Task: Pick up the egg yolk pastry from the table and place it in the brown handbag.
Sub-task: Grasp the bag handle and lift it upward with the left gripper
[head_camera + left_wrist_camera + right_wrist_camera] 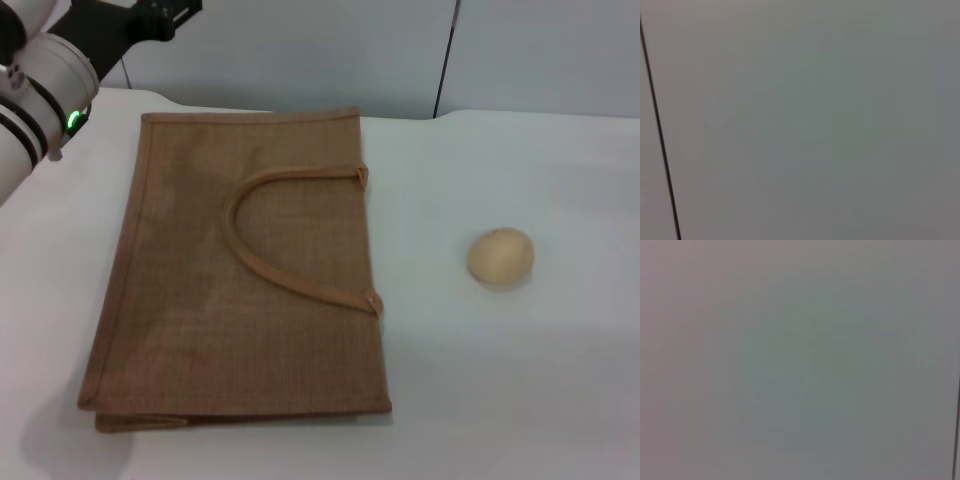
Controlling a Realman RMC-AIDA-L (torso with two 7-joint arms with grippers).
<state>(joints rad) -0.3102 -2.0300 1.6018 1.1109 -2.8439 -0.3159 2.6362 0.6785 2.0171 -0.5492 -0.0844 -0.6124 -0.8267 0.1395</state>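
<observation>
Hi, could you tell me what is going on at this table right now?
Nothing is being handled yet. The brown handbag lies flat on the white table, its handles folded over its top face. The egg yolk pastry sits alone on the table to the bag's right, clear of it. The left arm is raised at the far left corner, away from both. The right arm is out of view, and both wrist cameras see only blank wall.

Egg yolk pastry (500, 257): round, pale tan, resting on worktop (520, 380) toward right edge. Brown handbag (240, 270): lying flat near left edge, handles folded on top, well apart from pastry.
</observation>
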